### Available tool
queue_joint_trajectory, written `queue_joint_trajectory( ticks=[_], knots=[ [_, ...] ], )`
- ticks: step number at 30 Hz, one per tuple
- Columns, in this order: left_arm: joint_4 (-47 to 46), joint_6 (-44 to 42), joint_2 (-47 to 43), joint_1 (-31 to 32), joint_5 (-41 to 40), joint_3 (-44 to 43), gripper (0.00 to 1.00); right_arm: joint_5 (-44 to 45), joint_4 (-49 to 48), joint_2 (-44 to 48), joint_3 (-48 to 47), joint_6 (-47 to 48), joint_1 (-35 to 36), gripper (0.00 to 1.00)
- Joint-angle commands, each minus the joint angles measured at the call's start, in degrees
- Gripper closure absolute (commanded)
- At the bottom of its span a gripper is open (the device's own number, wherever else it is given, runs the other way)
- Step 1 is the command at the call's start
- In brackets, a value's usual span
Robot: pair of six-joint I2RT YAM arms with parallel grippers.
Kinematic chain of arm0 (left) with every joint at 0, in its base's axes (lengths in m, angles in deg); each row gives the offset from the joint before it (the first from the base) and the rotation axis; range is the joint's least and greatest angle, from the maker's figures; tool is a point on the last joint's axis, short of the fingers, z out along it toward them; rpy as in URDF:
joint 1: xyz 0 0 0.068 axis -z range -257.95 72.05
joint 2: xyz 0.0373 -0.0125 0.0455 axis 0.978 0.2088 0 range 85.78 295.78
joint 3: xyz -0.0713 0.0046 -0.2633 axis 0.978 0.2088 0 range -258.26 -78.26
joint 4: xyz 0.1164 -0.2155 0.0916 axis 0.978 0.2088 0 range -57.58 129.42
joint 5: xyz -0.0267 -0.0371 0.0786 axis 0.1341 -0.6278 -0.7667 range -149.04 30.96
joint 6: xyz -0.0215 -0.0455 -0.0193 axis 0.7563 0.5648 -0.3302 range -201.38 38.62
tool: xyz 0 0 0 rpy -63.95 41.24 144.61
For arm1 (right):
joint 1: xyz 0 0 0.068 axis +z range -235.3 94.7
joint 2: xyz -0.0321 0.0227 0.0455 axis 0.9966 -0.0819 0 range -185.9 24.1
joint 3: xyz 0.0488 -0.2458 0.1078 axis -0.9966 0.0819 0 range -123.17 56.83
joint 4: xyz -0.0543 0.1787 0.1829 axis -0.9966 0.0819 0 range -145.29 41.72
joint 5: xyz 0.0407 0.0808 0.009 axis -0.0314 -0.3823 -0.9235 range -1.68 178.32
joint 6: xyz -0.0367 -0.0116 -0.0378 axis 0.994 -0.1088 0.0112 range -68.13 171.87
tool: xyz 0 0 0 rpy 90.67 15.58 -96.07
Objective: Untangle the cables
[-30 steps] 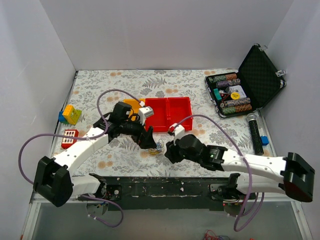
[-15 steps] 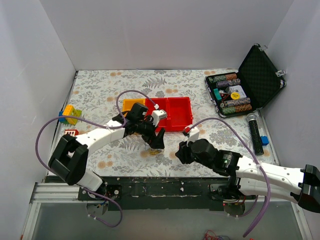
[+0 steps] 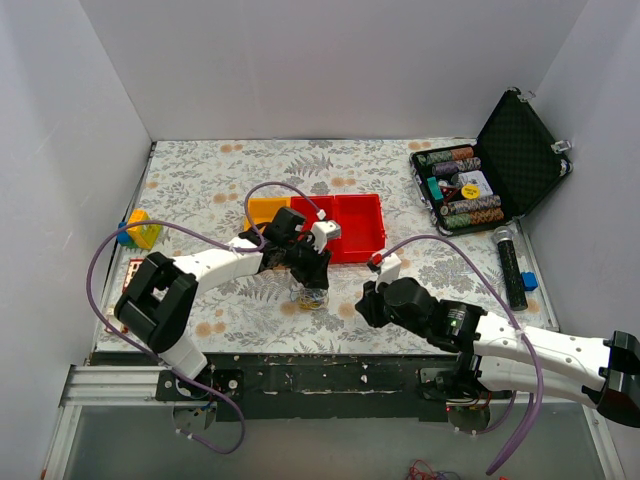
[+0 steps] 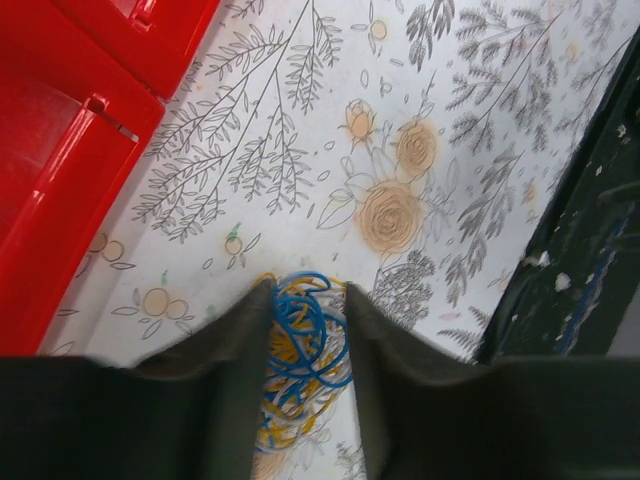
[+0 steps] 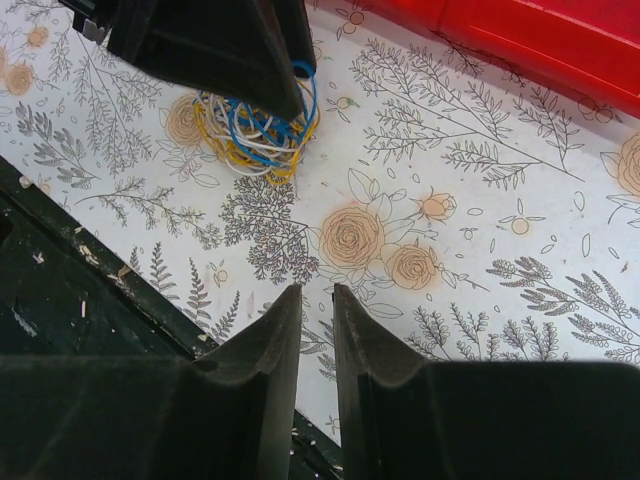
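The cables (image 3: 313, 297) are a small clump of thin blue, yellow and whitish wires lying on the flowered tablecloth in front of the red tray. My left gripper (image 3: 311, 288) points down onto them. In the left wrist view its two fingers (image 4: 307, 290) press against both sides of the cables (image 4: 300, 345). My right gripper (image 3: 362, 304) hovers to the right of the clump, apart from it. Its fingers (image 5: 316, 290) stand a narrow slit apart with nothing between them, and the cables (image 5: 255, 135) lie ahead under the left gripper's dark fingers (image 5: 225, 50).
A red two-part tray (image 3: 345, 230) and an orange bin (image 3: 262, 210) sit just behind the clump. An open black case of poker chips (image 3: 495, 165) stands at the back right, with a black cylinder (image 3: 511, 265) beside it. Toy blocks (image 3: 140, 230) lie at the left. The dark table rail (image 5: 60, 300) runs close in front.
My left arm swung right over the clump and its wide-open jaws closed in on the cables. My right gripper pulled back to the right and its jaws narrowed.
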Motion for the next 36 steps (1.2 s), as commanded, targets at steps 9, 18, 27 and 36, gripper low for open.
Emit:
queue_joint_trajectory(
  ticks=[9, 18, 27, 36],
  knots=[
    [0.56, 3.59, -6.35, 0.61, 5.03, -1.73, 1.0, 1.43, -3.71, -1.12, -2.66, -0.23, -0.6, 0.69],
    [6.88, 7.28, -13.64, 0.43, 6.96, -5.59, 1.0, -0.41, -10.29, -4.12, -4.94, 1.43, -0.87, 0.43],
    [11.72, 11.5, -19.8, 0.52, 9.6, -6.56, 1.0, -2.17, -23.58, -3.84, -6.27, 10.84, -0.78, 0.34],
    [14.36, 12.21, -20.33, 0.52, 12.23, -10.07, 1.0, -0.68, -26.13, -9.39, -9.52, 12.16, -0.78, 0.38]
  ],
)
